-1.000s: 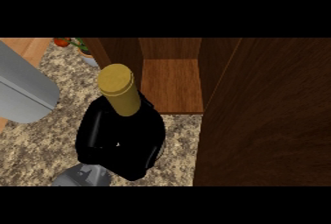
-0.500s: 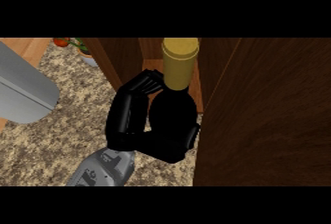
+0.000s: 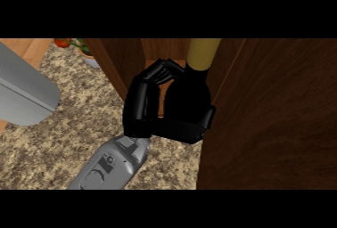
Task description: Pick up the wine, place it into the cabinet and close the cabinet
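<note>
Head view: left hand curls round the wine, at the cabinet opening.

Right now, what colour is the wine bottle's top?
Mustard yellow foil top, seen in the head view.

speckled granite counter under everything | big grey rounded object at left, resting on it | red-and-green item far back, partly hidden

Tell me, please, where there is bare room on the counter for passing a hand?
Bare counter lies left of the forearm, below the grey object. It is crowded at the cabinet opening, where the hand and its fingers hold the wine.
</note>
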`<state>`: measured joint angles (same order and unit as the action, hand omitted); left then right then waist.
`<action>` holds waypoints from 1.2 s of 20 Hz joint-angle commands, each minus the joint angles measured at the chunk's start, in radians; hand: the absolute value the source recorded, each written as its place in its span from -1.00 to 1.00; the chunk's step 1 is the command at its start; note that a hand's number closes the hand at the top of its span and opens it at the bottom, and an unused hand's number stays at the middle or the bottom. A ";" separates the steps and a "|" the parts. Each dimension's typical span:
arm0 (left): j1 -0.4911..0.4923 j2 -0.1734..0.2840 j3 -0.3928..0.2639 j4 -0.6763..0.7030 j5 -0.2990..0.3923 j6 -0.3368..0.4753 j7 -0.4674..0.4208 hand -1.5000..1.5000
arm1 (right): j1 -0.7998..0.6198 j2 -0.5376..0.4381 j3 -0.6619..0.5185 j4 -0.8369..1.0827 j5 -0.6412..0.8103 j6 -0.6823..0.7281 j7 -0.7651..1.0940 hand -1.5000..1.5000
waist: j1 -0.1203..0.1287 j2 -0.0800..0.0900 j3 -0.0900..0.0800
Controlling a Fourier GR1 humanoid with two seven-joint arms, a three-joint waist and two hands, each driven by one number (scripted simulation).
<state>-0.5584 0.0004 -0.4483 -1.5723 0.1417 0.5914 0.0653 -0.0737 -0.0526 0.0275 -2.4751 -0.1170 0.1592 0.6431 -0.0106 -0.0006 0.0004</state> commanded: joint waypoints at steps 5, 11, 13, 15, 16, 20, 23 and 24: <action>-0.026 0.000 0.021 0.122 0.087 0.029 -0.127 1.00 | 0.028 -0.002 0.022 -0.150 -0.084 -0.004 0.073 -1.00 | -0.005 0.001 -0.001; 0.084 0.000 -0.056 0.129 0.191 0.059 -0.257 1.00 | 0.054 -0.011 -0.028 -0.107 -0.095 0.020 0.020 -1.00 | -0.003 0.001 0.000; 0.022 0.000 -0.038 0.238 0.221 0.063 -0.320 1.00 | -0.005 0.005 0.015 -0.122 -0.070 -0.028 0.095 -1.00 | -0.006 0.002 -0.001; 0.004 0.000 -0.057 0.228 0.193 0.071 -0.263 1.00 | 0.043 0.007 0.009 -0.119 -0.068 -0.010 0.049 -1.00 | -0.001 0.000 0.000; 0.000 0.000 -0.074 0.207 0.161 0.095 -0.247 1.00 | 0.022 -0.004 -0.029 -0.091 -0.091 -0.005 0.035 -1.00 | 0.001 0.000 0.000; 0.020 0.000 -0.067 0.376 0.152 0.067 -0.391 1.00 | 0.047 -0.008 -0.022 -0.143 -0.100 0.001 0.049 -1.00 | -0.012 0.002 0.000; -0.017 0.000 0.006 0.387 0.129 0.018 -0.366 1.00 | 0.034 0.020 0.017 -0.049 -0.032 0.004 -0.036 -1.00 | 0.002 0.001 0.000; -0.036 0.000 -0.012 0.440 0.192 0.046 -0.415 1.00 | 0.044 0.007 0.011 -0.123 -0.065 -0.011 0.047 -1.00 | -0.006 0.002 -0.001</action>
<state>-0.5547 0.0002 -0.4835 -1.2217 0.2995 0.6450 -0.2919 -0.0687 -0.0450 0.0389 -2.4757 -0.1117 0.1534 0.6366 -0.0128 0.0004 -0.0001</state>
